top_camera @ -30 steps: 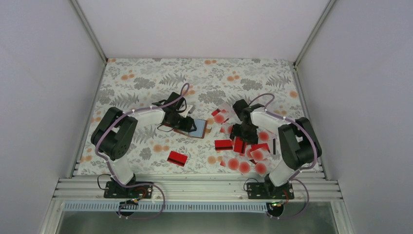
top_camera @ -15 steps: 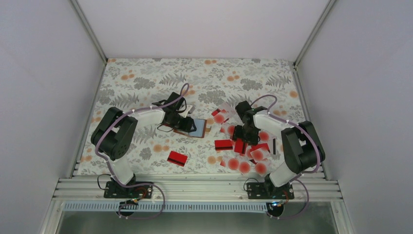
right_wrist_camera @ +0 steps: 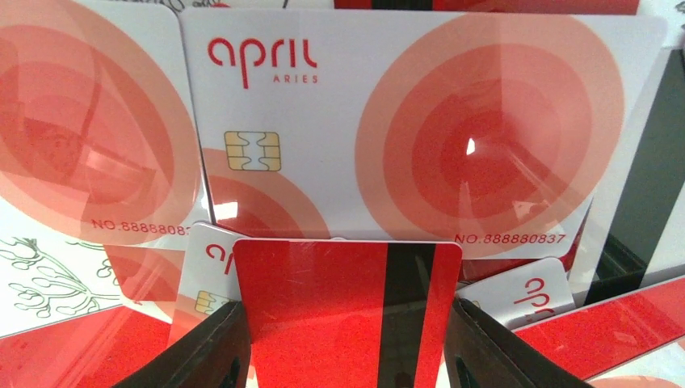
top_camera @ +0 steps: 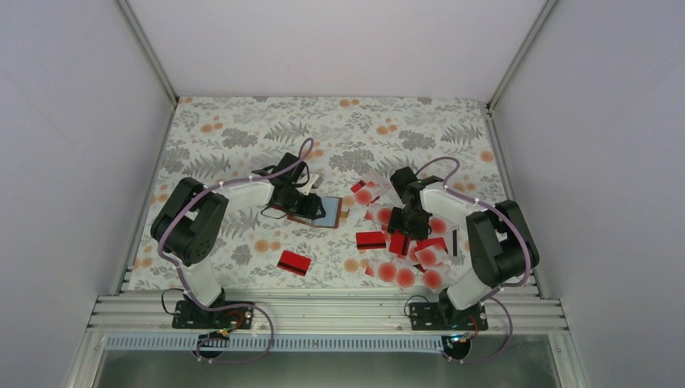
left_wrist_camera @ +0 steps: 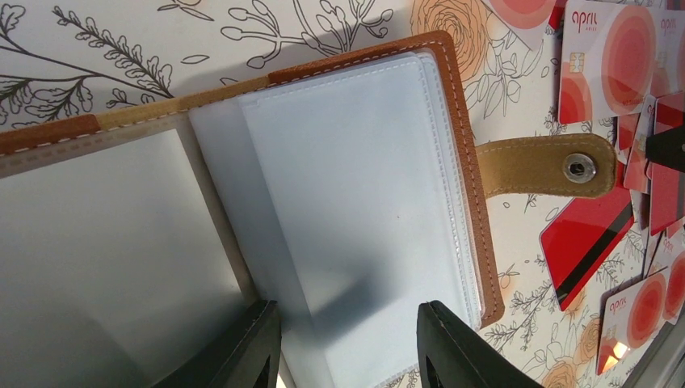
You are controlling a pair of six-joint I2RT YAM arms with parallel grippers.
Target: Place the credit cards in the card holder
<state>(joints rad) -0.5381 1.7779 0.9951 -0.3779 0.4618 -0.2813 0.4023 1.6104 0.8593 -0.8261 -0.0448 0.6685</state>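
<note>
The card holder lies open on the flowered table, brown leather rim with a pale grey-blue inside. My left gripper is open right over it, its fingertips spread across the inner pocket. The credit cards lie in a loose pile to the right. My right gripper stands over the pile, shut on a red card with a black stripe, which spans edge to edge between its fingers. White cards with red dots lie beneath.
One red card lies apart in front of the left arm, another at the pile's left edge. The holder's strap with a snap points toward cards. Grey enclosure walls stand on three sides.
The right arm's elbow has swung a little to the right and its wrist has shifted slightly right over the pile. The left arm and card holder have not moved.
</note>
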